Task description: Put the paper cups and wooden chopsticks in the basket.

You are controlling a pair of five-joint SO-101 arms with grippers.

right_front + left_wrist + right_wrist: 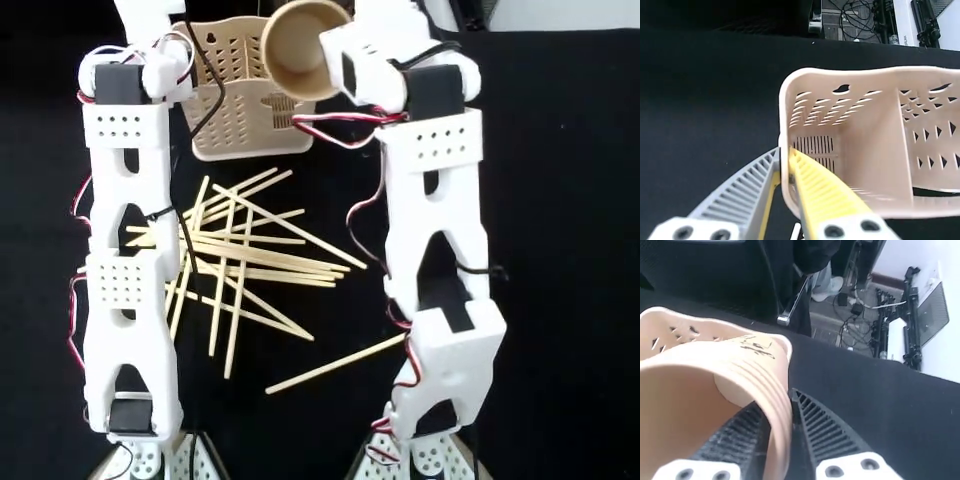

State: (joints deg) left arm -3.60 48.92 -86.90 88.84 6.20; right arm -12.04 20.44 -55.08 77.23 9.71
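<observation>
Black cloth covers the table (560, 200), with cables and stands in the room beyond its far edge. At the far middle stands the beige perforated basket (240, 120). The left gripper (785, 152) is clamped on its wall near a corner, the grey finger outside and the yellow finger inside. The right gripper (790, 395) pinches the wall of a paper cup (300, 50), one dark finger inside and one outside, holding it tilted above the basket's right rim. The wooden chopsticks (250, 260) lie in a crossed heap between the two arms, with one stick (335, 365) apart, nearer the right arm's base.
</observation>
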